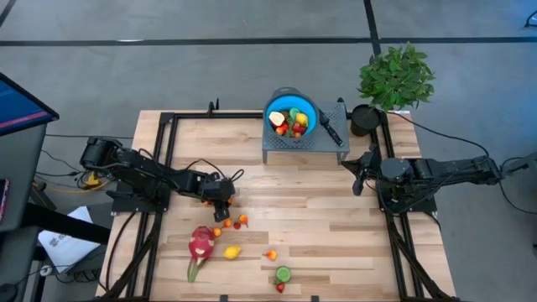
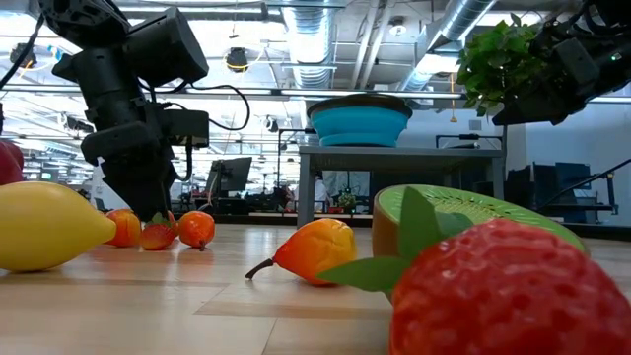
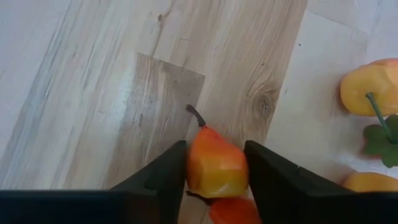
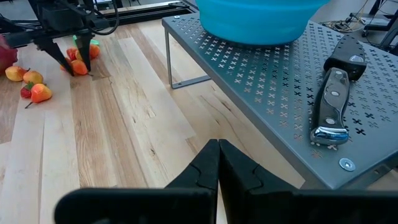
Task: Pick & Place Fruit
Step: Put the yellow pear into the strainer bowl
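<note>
I have the left gripper (image 3: 214, 171) down on the bench (image 1: 336, 218), toward its left edge, its two fingers (image 3: 165, 180) pinching a small orange pear-shaped fruit (image 3: 214, 168) between them, stem pointing away from the wrist. A red piece lies just under that fruit, touching it as far as I can tell. From the low view the gripper stands tip-down among three small orange-red fruits (image 2: 195, 229) on the wood.

More fruit lies toward the near edge: the dragon fruit (image 1: 200, 244) with its green tips, a yellow lemon (image 1: 232, 252) just beside it, a small orange one (image 1: 271, 254) farther right, and a green kiwi half (image 1: 283, 273) touching a strawberry (image 1: 280, 288).

The blue bowl (image 1: 304, 105) sits on the grey perforated rack (image 1: 331, 144) at the far edge, already holding several fruits. A black-handled knife (image 4: 333, 93) lies on the rack beside the bowl. A potted plant (image 1: 396, 77) stands at the far right corner.

The right gripper (image 4: 217, 163) waits near the right edge, close to the rack, fingers pressed together on nothing.
</note>
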Tool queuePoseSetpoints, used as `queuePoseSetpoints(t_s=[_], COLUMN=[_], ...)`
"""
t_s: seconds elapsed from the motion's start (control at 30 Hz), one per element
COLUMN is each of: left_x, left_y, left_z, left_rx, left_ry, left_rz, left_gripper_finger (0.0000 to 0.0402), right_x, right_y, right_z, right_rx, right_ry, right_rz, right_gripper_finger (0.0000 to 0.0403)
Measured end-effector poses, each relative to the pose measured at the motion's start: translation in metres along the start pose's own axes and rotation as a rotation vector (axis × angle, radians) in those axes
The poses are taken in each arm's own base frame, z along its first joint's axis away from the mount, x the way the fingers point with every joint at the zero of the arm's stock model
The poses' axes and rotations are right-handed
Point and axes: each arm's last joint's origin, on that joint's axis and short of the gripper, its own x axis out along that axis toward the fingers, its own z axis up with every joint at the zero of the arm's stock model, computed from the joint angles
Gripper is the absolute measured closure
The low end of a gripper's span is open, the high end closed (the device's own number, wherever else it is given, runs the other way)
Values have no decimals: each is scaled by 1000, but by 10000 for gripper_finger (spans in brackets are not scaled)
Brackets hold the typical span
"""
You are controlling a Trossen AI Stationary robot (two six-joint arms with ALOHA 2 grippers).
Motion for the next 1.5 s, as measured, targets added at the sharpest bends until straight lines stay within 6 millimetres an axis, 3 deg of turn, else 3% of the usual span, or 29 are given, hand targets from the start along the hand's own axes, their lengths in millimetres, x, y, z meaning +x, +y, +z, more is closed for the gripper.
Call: queuePoseSetpoints(t_s=[0.23,0.83,1.5], left_x=[0,0,-22], left_y=[0,-3,-17], left_z=[0,4,61], left_rx=[0,-9,-112], left_ry=[2,-41,-649], left_rz=[0,-35,-274], left_gripper_finger=[277,277,277], right_x=[0,0,0], right_y=[0,0,0], right_z=[0,0,0], right_rx=[0,0,0], right_ry=[0,0,-1], right_rz=[0,0,0], right_gripper_finger=[403,403,403])
